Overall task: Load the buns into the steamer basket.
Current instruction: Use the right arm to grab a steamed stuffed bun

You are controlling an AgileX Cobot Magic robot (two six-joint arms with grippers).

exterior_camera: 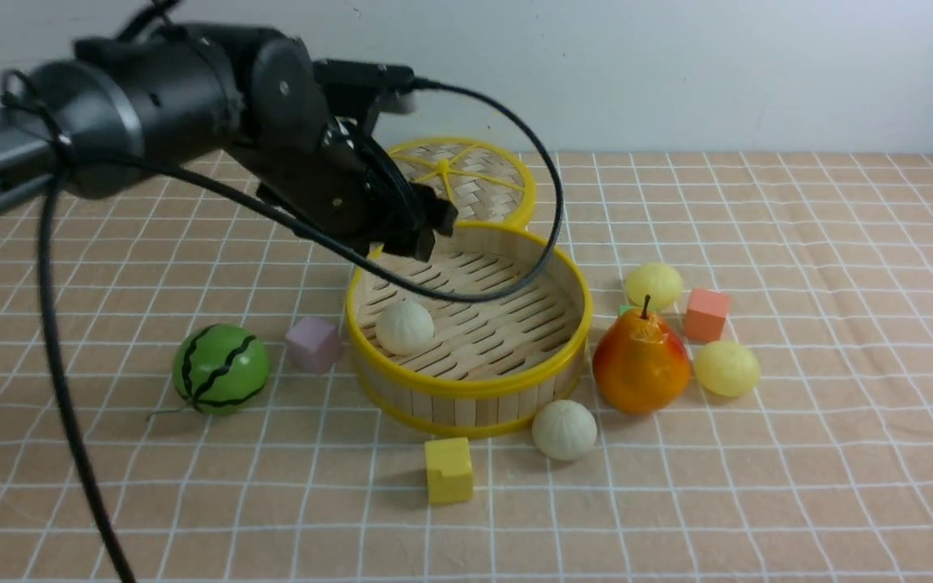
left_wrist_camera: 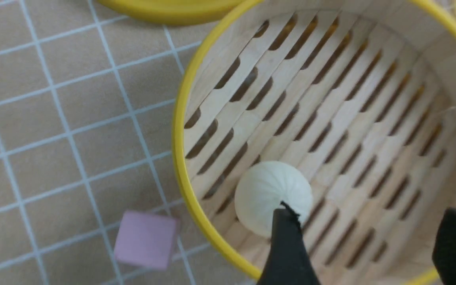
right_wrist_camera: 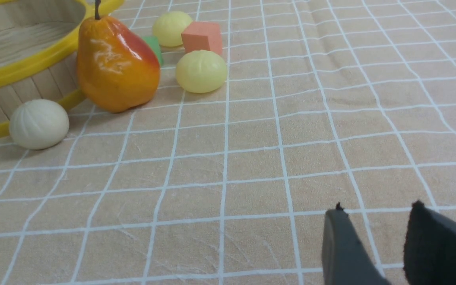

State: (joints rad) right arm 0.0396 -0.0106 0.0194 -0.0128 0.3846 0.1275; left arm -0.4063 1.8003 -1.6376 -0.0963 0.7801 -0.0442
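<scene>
Right gripper (right_wrist_camera: 378,221) is hovering low over the counter (exterior_camera: 839,502), jaws apart, empty. We are counting four buns. Outer pleated bun (exterior_camera: 564,430) is lying just beside the steamer basket (exterior_camera: 466,387). Inner pleated bun (exterior_camera: 405,327) is resting on its slats. Near yellow bun (exterior_camera: 726,368) and far yellow bun (exterior_camera: 653,285) are sitting by one pear (exterior_camera: 641,364). Four cubes: yellow cube (exterior_camera: 449,470), purple cube (exterior_camera: 314,343), orange cube (exterior_camera: 706,315), green cube (right_wrist_camera: 153,46). One watermelon ball (exterior_camera: 220,369). Left gripper (exterior_camera: 432,231) is hanging above the basket's left side, jaws apart, empty. One lid (exterior_camera: 475,174) is lying behind.
</scene>
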